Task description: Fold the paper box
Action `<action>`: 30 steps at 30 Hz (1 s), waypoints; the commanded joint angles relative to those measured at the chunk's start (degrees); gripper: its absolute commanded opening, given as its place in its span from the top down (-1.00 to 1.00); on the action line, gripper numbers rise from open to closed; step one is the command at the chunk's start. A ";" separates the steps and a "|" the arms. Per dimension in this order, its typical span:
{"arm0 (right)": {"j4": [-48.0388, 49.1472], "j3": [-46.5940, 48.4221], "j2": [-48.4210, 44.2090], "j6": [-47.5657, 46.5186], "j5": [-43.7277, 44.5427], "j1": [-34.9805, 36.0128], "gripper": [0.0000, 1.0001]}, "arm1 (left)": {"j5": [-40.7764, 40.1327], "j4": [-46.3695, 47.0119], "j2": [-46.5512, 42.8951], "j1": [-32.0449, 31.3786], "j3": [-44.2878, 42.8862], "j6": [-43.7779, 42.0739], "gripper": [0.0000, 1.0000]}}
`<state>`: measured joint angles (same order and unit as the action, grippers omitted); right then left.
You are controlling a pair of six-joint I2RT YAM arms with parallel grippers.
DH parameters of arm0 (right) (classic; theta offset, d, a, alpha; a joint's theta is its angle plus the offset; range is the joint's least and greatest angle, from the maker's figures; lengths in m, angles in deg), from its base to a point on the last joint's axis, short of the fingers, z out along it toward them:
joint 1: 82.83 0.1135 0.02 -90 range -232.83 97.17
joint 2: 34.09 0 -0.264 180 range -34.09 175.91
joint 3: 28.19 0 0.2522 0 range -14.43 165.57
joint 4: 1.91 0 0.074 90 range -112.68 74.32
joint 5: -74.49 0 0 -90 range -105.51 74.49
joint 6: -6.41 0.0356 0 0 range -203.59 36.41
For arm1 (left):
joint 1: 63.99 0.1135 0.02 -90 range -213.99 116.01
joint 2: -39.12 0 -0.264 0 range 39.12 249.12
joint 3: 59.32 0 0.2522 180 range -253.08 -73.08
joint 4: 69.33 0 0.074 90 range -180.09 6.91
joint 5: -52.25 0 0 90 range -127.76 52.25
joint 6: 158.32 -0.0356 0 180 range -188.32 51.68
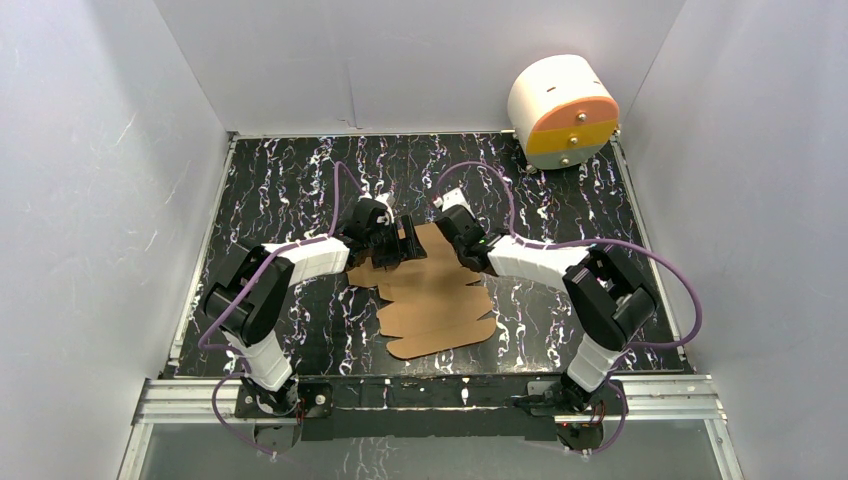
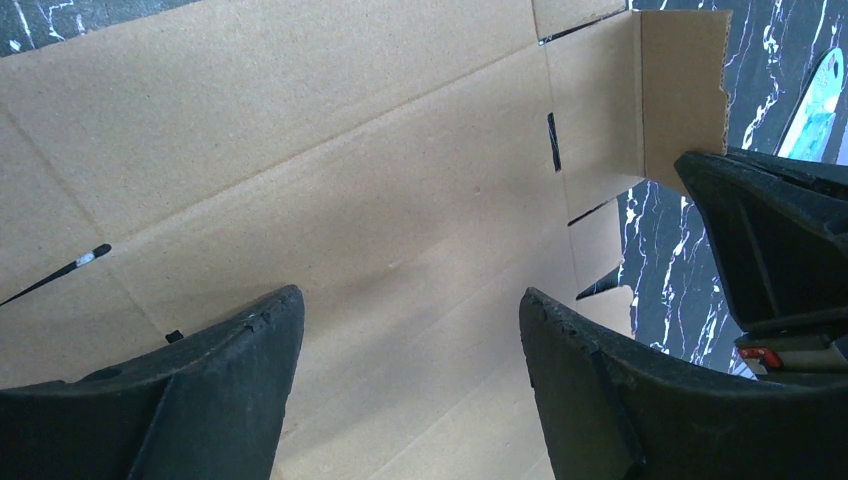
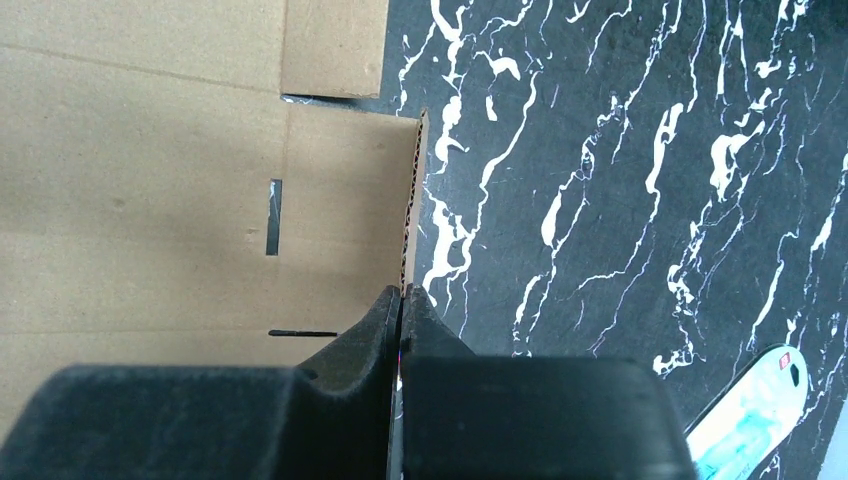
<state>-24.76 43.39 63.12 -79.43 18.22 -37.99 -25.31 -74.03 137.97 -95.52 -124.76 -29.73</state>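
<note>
- The box is a die-cut sheet lying on the table. Its far end sits under both grippers and the rest runs back toward the arm bases.
- Done, as far as I can judge: one narrow side flap is raised and stands about upright off the sheet.
- Left to do: almost everything. The main panels, the slots and the other flaps all lie flat, no wall is formed and nothing is tucked in, so the fold looks barely begun.
- The right gripper is clenched on the flap, with the corrugated edge running out from between its fingertips. The sheet lies to one side of its fingers and bare table to the other.
- The left gripper is released, its fingers spread wide and grasping nothing. A plain panel sits straight below the gap. I cannot tell whether the tips touch the card.
- The raised flap and the right gripper sit just beyond the left gripper's right finger.
- Pose: both arms reach forward and angle inward, so the wrists nearly meet over the sheet's far end with the fingers pointing down at it.
</note>
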 commanded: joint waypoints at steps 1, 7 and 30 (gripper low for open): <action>-1.04 3.73 -0.05 -0.31 3.25 1.57 0.90 | -0.14 -1.29 1.17 -0.72 0.79 0.04 -0.53; -1.98 5.02 -0.60 0.17 3.01 3.52 0.86 | -0.14 -1.06 1.35 -0.88 0.73 0.34 -0.53; -3.35 8.64 0.88 3.19 -0.37 10.06 0.42 | -1.68 1.14 -0.22 -1.06 3.02 1.66 -0.53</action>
<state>-29.24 49.67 63.78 -77.85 20.45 -28.68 -25.77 -71.11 138.10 -96.04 -123.67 -28.18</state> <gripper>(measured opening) 0.286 0.766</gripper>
